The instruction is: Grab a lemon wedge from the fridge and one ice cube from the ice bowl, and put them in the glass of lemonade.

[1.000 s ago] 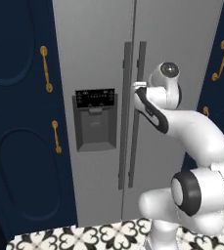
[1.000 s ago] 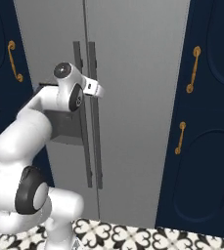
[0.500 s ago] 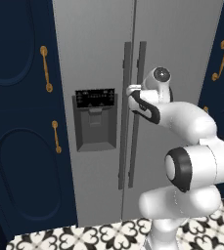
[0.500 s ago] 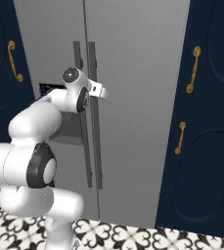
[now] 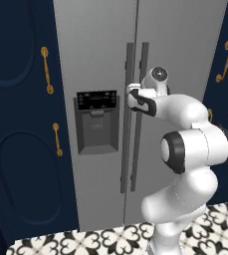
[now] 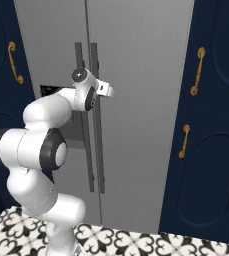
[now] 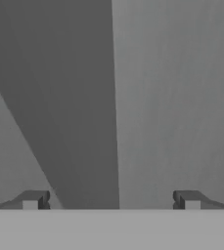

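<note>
Gripper: fingers spread wide and nothing between them, the gripper (image 7: 111, 200) is up close against the fridge's bar handles; in the hand view a dark handle bar (image 7: 69, 122) runs between the two tips.
Left cabinets: navy doors (image 5: 16, 124) with gold handles (image 5: 47, 77) flank the fridge on the left.
Dispenser: dark panel (image 5: 96, 122) sits on the left door, just left of the handles.
Fridge: tall grey fridge (image 5: 185, 45), both doors closed, two vertical handles (image 5: 128, 119) meeting at the centre seam.
Arm: white arm (image 5: 192, 144) reaches forward at handle height.
Floor: patterned black-and-white tiles (image 5: 105, 239) below.
</note>
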{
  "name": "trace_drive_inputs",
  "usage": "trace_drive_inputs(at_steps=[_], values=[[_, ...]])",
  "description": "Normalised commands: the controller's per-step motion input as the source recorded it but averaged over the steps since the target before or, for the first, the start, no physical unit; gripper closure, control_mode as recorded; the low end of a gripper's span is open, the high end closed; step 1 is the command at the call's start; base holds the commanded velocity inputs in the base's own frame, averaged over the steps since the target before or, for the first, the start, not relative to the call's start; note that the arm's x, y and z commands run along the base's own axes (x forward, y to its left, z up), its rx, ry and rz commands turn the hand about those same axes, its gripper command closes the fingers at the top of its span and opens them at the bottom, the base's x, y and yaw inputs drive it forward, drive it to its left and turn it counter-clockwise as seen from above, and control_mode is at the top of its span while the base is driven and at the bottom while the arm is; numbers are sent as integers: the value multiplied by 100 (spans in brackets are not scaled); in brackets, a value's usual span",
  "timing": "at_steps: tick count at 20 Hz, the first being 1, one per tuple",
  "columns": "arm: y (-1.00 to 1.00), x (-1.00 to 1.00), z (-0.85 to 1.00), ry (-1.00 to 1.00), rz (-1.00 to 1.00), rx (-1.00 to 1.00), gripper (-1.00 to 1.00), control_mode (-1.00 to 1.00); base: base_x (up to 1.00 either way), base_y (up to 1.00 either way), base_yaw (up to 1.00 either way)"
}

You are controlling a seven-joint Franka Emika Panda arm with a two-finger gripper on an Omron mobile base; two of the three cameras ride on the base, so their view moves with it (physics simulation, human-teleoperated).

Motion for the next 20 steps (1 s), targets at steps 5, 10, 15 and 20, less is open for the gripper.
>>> trace_drive_inputs(at_steps=[5, 10, 15, 20], values=[[-7, 49, -15, 0, 0, 0, -100, -100, 0, 0, 0], [-2, 34, -12, 0, 0, 0, -100, -100, 0, 0, 0], [-28, 4, 0, -2, -2, 2, -100, -100, 0, 0, 0], [-50, 0, 0, -8, -9, 9, -100, -100, 0, 0, 0]])
